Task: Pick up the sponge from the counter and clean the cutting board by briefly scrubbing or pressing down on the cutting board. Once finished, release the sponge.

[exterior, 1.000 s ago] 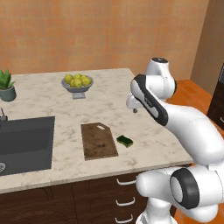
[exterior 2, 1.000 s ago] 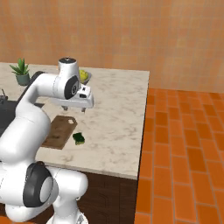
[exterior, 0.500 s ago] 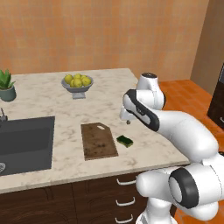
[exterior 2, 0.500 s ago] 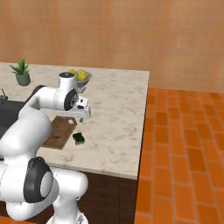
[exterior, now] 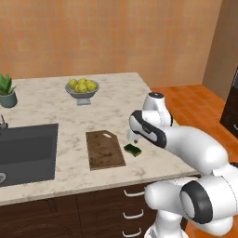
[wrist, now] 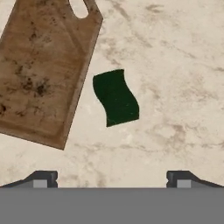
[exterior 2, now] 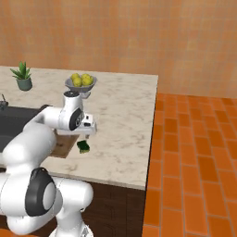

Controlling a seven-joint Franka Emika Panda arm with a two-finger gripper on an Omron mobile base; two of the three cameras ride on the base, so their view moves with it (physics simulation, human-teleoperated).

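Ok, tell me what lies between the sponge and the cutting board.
Nothing but a narrow strip of bare counter: in the hand view, the sponge lies just beside the cutting board, not touching it.

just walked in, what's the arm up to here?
The arm is lining up a grasp on the sponge, which lies on the counter just beside the cutting board, not touching it. The gripper hangs above the sponge with its fingers spread apart and empty. Nothing is picked up yet, so the board is unscrubbed. A bowl of yellow fruit sits further back.
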